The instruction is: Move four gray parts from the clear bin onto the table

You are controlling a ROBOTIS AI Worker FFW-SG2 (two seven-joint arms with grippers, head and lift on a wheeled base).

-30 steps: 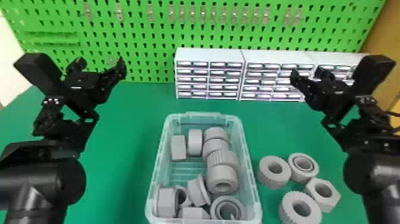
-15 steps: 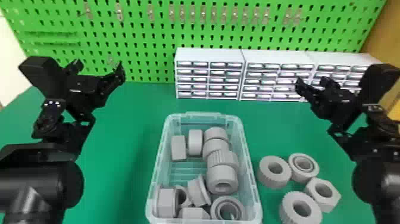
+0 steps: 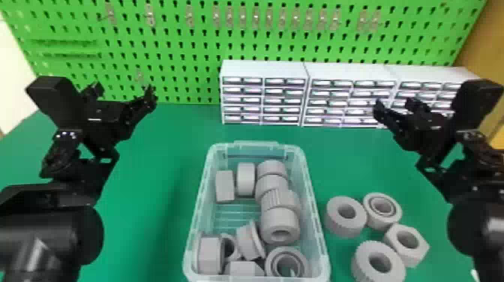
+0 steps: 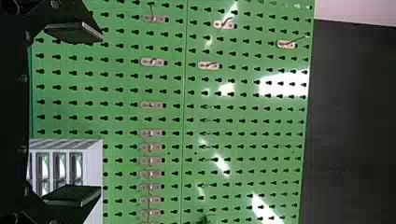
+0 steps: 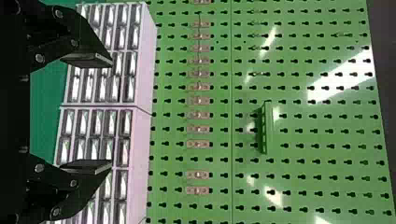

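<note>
Parts (image 3: pixel 345 229), four gray ones, lie on the tabletop (image 3: pixel 150 225) beside the clear bin (image 3: pixel 256 145); others (image 3: pixel 246 182) sit inside. My left tool (image 4: pixel 100 113) and right tool (image 5: pixel 111 112) gape empty. Miscounting could make me fetch a fifth; sweeping too low could scatter those four.

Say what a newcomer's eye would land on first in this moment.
The bright green pegboard across the back probably catches the eye first. Next comes the clear bin holding gray parts in the middle foreground, with four loose parts on the table to its right. The left end effector and right end effector stand open on either side.
</note>
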